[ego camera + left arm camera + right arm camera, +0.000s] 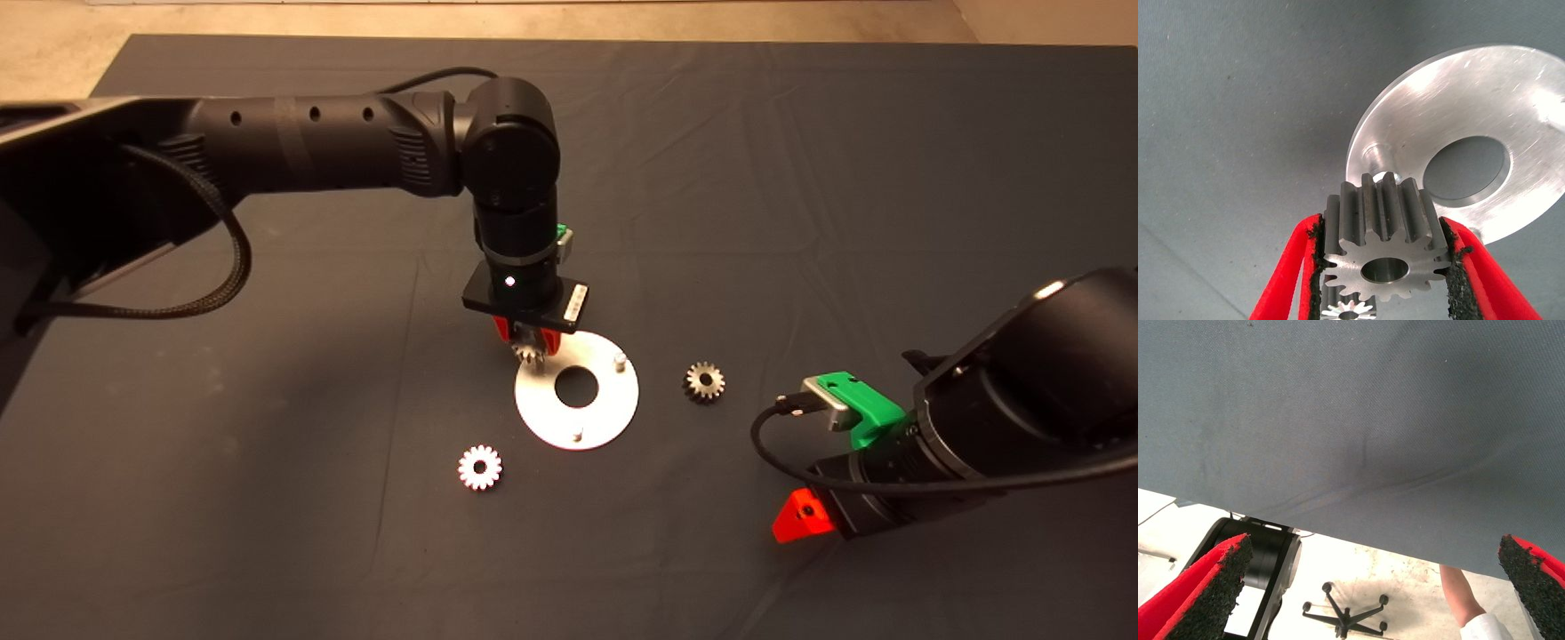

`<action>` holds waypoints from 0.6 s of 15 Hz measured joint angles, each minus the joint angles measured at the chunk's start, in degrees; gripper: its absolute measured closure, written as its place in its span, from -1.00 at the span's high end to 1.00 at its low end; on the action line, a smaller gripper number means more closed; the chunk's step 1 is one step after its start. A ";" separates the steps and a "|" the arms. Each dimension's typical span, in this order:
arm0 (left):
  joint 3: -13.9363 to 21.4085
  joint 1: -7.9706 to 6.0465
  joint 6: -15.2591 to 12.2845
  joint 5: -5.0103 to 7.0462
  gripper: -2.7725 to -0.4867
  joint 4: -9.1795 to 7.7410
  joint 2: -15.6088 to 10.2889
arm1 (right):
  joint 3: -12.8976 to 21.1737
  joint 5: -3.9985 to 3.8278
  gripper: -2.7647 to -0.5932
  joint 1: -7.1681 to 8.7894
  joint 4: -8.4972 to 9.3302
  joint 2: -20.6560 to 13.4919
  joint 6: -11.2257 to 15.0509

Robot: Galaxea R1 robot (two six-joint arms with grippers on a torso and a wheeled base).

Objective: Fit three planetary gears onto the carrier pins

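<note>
Red fingers (1298,267) of the left gripper (529,348) are closed on one of the planetary gears, the held gear (1383,243), pinching it by its toothed sides with the black pads. In the left wrist view its centre hole faces the camera and a pin (1373,155) stands on the disc just beyond it. From above, this gripper hangs over the far-left edge of the white disc (613,404), which lies flat on the dark mat (800,178) covering the counter. Two more carrier pins show on the disc: one (620,360) at its right edge, one (577,435) at its near edge, both bare (no gear sits on either). A second gear (703,381) lies on the mat just right of the disc, apart from it, and a third gear (480,467) lies near the disc's lower left. The right gripper (805,516) waits at the lower right of the counter, its fingers (1205,593) spread wide and holding nothing; beyond the mat edge its wrist view shows a person's arm (1461,593) and a chair base (1345,610).
</note>
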 joint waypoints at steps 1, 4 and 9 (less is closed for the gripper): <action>-0.11 0.00 0.16 0.02 -0.59 -0.37 -0.02 | 0.00 0.01 0.99 0.02 0.00 0.01 0.00; -0.64 0.00 1.17 0.02 -0.59 -0.75 0.20 | 0.00 -0.01 0.99 0.00 0.00 0.00 0.00; -4.22 0.00 3.89 0.02 -0.59 -2.02 1.62 | 0.00 -0.01 0.99 0.00 0.00 0.00 0.00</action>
